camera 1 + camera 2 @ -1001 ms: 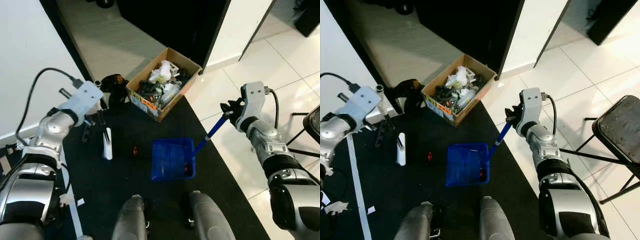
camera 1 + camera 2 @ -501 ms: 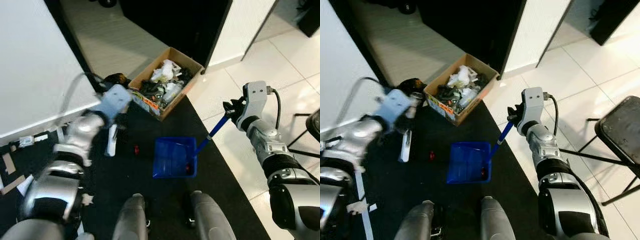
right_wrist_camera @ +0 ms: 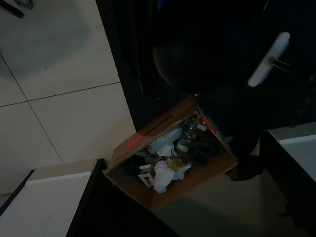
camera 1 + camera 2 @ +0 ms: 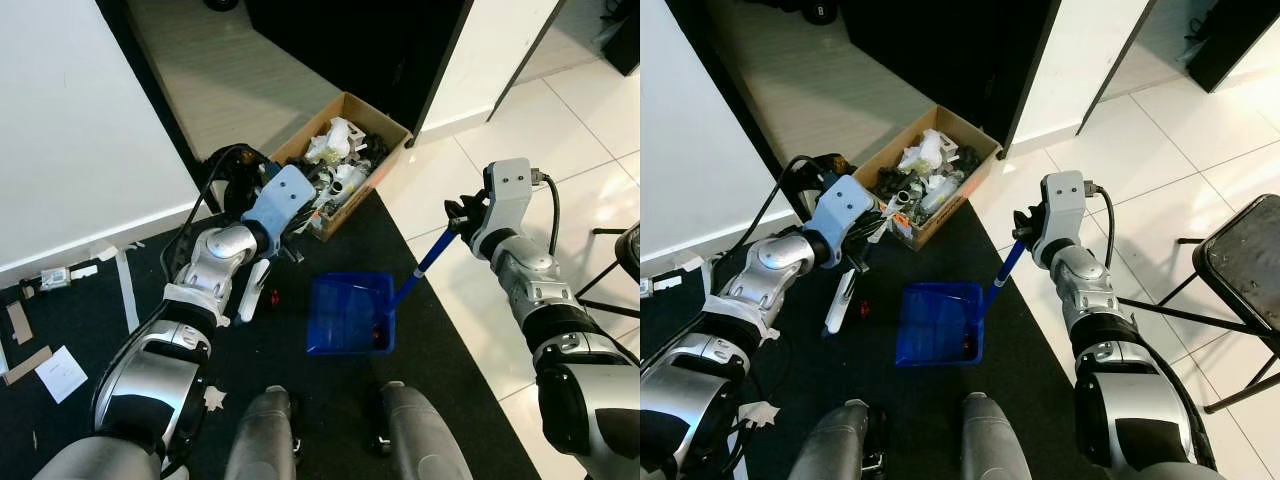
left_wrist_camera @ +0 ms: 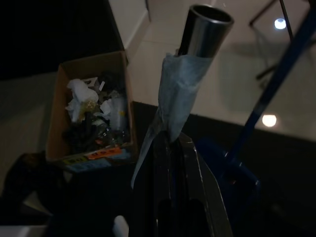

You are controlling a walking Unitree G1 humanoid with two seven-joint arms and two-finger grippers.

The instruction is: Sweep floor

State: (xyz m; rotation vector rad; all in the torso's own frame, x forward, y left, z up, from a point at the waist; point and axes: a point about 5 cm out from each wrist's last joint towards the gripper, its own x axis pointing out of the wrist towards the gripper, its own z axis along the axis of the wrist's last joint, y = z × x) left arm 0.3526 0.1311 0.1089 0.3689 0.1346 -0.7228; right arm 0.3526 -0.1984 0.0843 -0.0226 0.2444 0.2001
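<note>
Dustpan (image 4: 348, 315) lies flat on the black mat (image 4: 300, 400), just below the box (image 4: 340, 160) of trash; its blue handle (image 4: 425, 262) runs up and away from the box to the right gripper (image 4: 462, 218), fingers clamped on its top. The left gripper (image 4: 283, 238), beside the box, is closed on the brush (image 4: 252, 290), which slants down toward the mat with a red scrap (image 4: 273, 297) between it and the dustpan. From the left wrist, the brush's taped metal shaft (image 5: 190, 74) points past the box. Both tools look light and stiff, best held high on their handles. The right wrist view gives the box and the brush (image 3: 268, 59) beyond it.
</note>
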